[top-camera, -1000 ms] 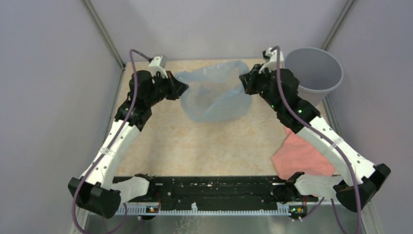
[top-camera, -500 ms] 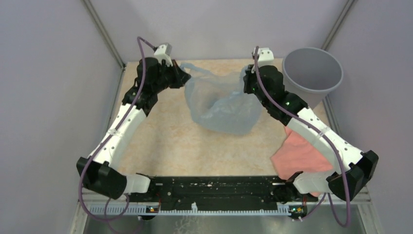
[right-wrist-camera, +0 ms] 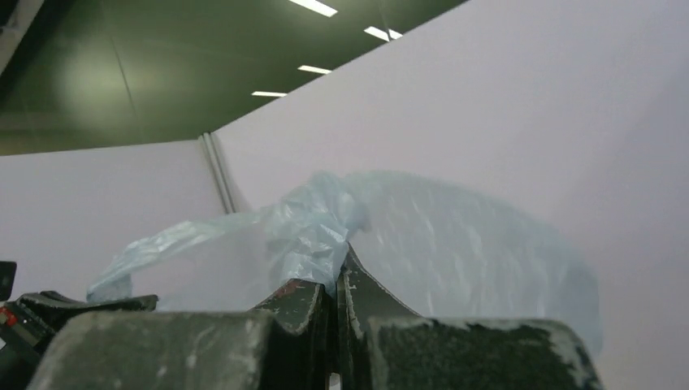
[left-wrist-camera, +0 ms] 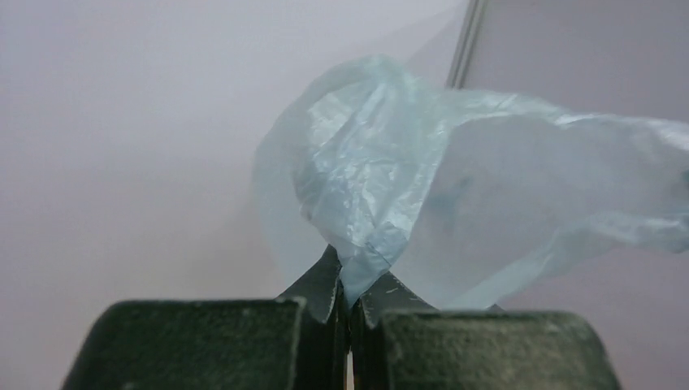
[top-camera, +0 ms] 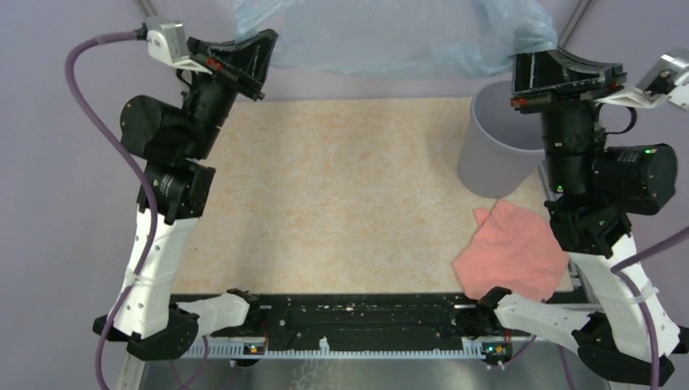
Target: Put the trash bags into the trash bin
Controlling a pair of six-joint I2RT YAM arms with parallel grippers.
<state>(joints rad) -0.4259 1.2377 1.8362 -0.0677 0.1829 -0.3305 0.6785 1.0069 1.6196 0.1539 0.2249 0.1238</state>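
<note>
The trash bag (top-camera: pixel 390 36), thin pale blue plastic, hangs stretched in the air at the top of the overhead view, held at both ends. My left gripper (top-camera: pixel 262 41) is shut on its left end, with a pinch of film between the fingertips (left-wrist-camera: pixel 349 280) and the bag (left-wrist-camera: pixel 455 195) billowing beyond. My right gripper (top-camera: pixel 524 61) is shut on the right end, where the bag (right-wrist-camera: pixel 439 236) bunches at the fingertips (right-wrist-camera: pixel 337 272). The grey trash bin (top-camera: pixel 487 154) stands at the table's back right, partly hidden under the right gripper.
A salmon-pink cloth (top-camera: pixel 512 252) lies on the table at the front right, near the right arm's base. Grey walls with metal corner posts (top-camera: pixel 573 24) close in the table on three sides.
Both arms have risen high and spread apart, lifting the bag off the table and stretching it between them. The right gripper now hides part of the bin's far rim in the overhead view.
</note>
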